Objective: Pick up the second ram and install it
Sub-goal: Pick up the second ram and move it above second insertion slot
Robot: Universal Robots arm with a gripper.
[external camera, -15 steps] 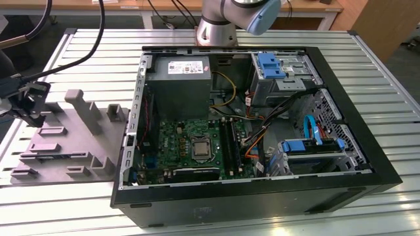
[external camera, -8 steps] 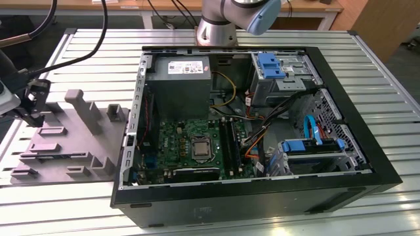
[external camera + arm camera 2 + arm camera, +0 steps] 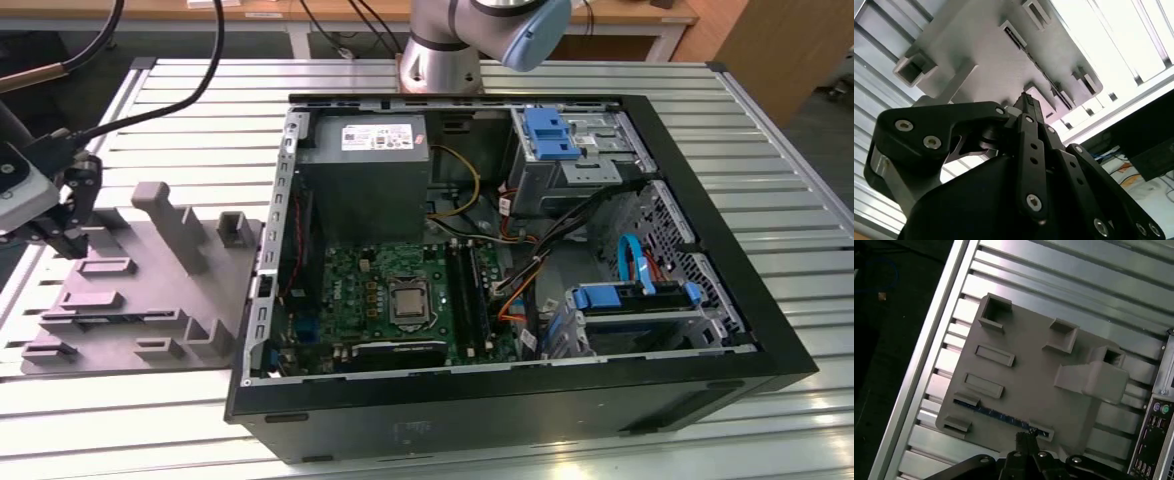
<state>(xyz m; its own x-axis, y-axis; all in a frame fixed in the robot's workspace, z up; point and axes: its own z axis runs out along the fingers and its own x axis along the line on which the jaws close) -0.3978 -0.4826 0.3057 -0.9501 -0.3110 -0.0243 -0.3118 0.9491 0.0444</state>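
Down in the gray holder (image 3: 1039, 375), the second ram (image 3: 996, 414) stood on its thin edge in a slot, easy to pinch from above. The gripper (image 3: 1026, 437) hung right over one end, fingers (image 3: 1029, 130) squeezed narrow; a grip was not clear.

Bright, even overhead light puts sheen on the ribbed silver aluminium table (image 3: 761, 170); the open black metal computer case (image 3: 534, 410) is dimmer inside. In the second wrist view the table's slats glare to white.
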